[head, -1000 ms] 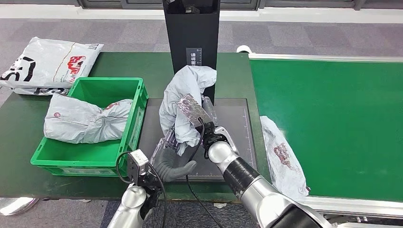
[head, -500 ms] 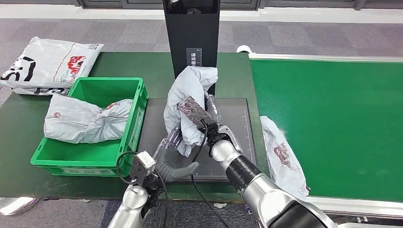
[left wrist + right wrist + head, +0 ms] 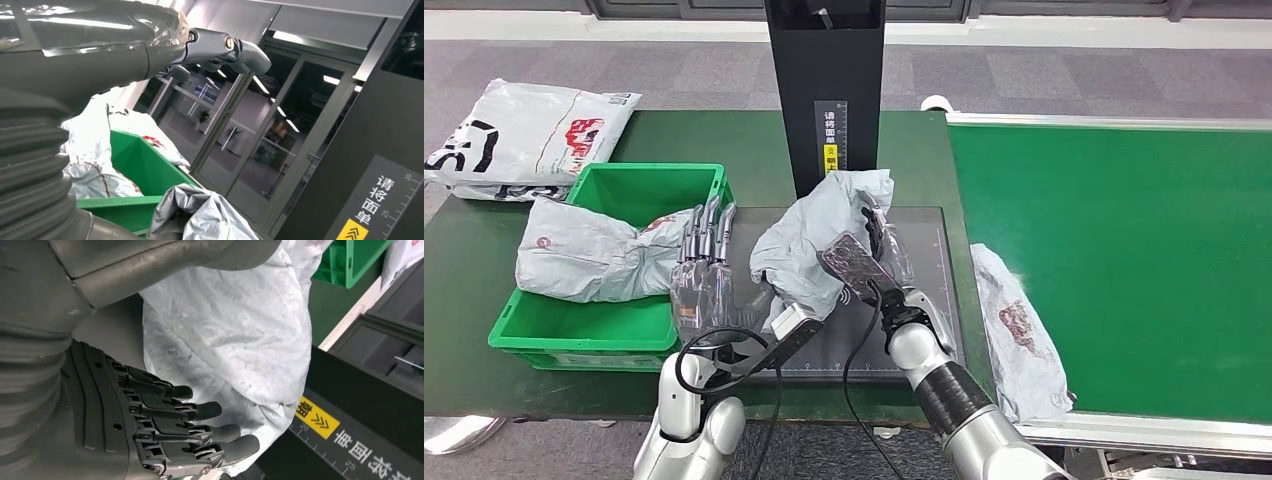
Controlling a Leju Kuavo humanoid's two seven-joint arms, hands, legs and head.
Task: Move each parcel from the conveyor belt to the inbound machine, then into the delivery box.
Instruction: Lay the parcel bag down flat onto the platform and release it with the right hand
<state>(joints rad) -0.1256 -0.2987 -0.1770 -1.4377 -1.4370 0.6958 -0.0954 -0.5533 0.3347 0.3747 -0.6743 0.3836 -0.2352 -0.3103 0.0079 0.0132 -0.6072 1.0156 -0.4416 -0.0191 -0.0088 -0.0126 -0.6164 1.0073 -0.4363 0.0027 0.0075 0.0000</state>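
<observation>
Overhead, the belt (image 3: 1124, 260) is cut off at the right edge of the head view, so its far run cannot be followed. Beside it the dark green counter (image 3: 464, 290) carries everything else, and grey carpet floor (image 3: 674, 70) lies beyond. The black scanner post (image 3: 825, 90) rises out of the top of the picture, its head unseen; a yellow label with a printed scale sits low on its front. Its dark platform (image 3: 924, 240) lies at the foot of the post, much of it covered.

On that platform lies the crumpled grey parcel (image 3: 809, 245), just in front of the post. The right hand (image 3: 869, 255) rests against the parcel's right side; in the right wrist view its fingers (image 3: 200, 432) are straight and slightly apart, lying beside the plastic, and whether they grip it I cannot tell. The left hand (image 3: 704, 270) stands upright between crate and parcel, fingers (image 3: 707, 225) straight up and close together, holding nothing. A clear wrap over both hands blurs their outlines.

The green crate (image 3: 649, 180) holds a second parcel (image 3: 594, 260), which hangs over its left wall. A third parcel (image 3: 1019, 330) lies along the belt's near edge, its lower end partly behind the right arm. A larger white bag (image 3: 524, 135) sits at the counter's far left corner, clipped by the picture edge. In the left wrist view, glass doors (image 3: 260, 135) and ceiling lights show behind the crate.
</observation>
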